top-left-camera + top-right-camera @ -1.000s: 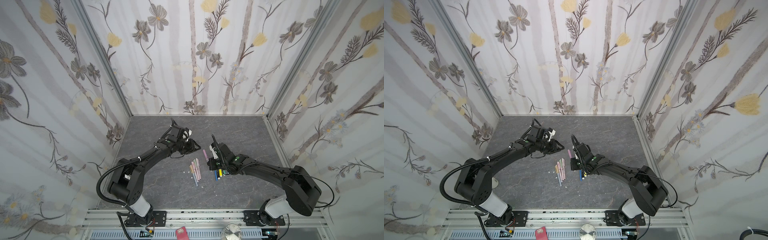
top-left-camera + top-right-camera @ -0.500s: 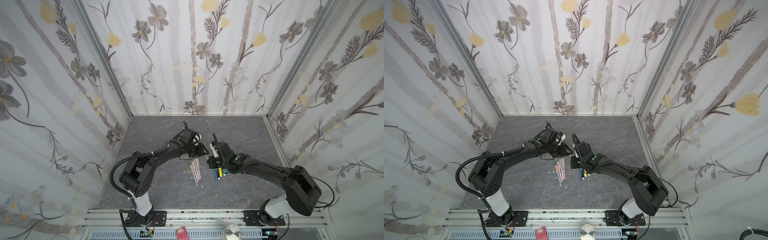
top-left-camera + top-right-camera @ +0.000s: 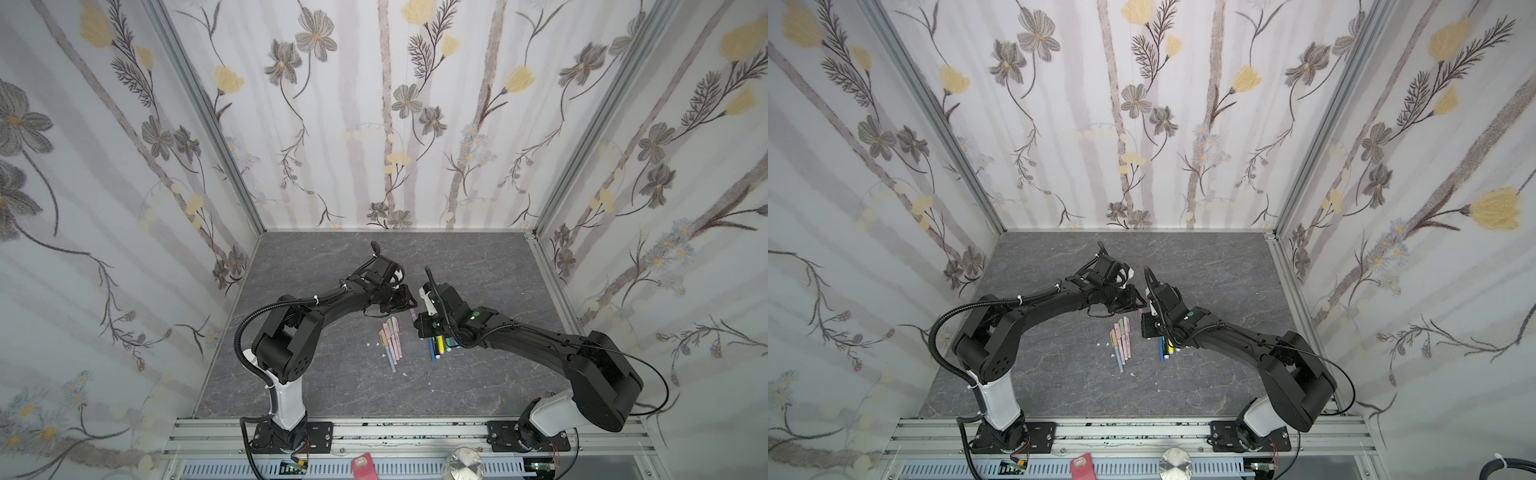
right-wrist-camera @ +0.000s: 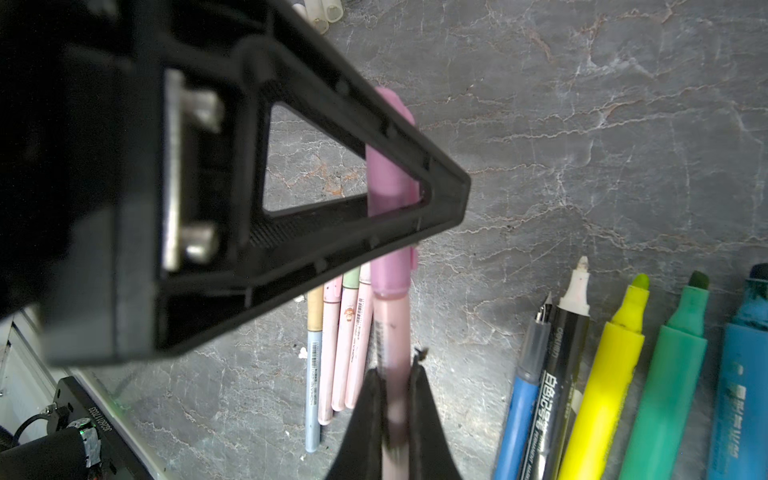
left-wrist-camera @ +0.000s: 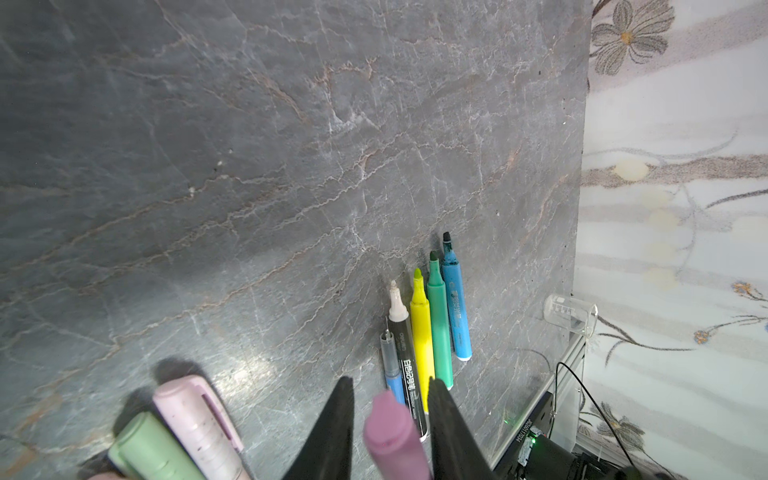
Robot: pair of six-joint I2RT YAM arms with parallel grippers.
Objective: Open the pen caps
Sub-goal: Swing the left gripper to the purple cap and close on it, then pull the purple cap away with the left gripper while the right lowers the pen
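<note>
My right gripper [image 4: 395, 372] is shut on the barrel of a pink pen [image 4: 390, 324], holding it just above the table. The pen's purple-pink cap [image 5: 392, 432] sits between the jaws of my left gripper [image 5: 390, 384], which is open, with a thin gap on one side of the cap. In both top views the two grippers [image 3: 409, 305] [image 3: 419, 323] meet mid-table over that pen [image 3: 1143, 309]. Several capped pastel pens [image 3: 390, 340] lie in a row. Several uncapped markers [image 5: 422, 332] lie beside them. Pale short tubes [image 4: 322, 14], perhaps loose caps, lie further off.
A clear beaker [image 5: 571, 313] lies on its side near the wall. White flecks [image 3: 372, 344] dot the grey stone-look floor [image 3: 332, 374]. Floral walls close three sides, and a metal rail [image 3: 374, 428] runs along the front.
My left arm has swung right, up to the pen held by my right gripper. Its jaws now straddle the cap and have narrowed. The right arm has stayed put.
</note>
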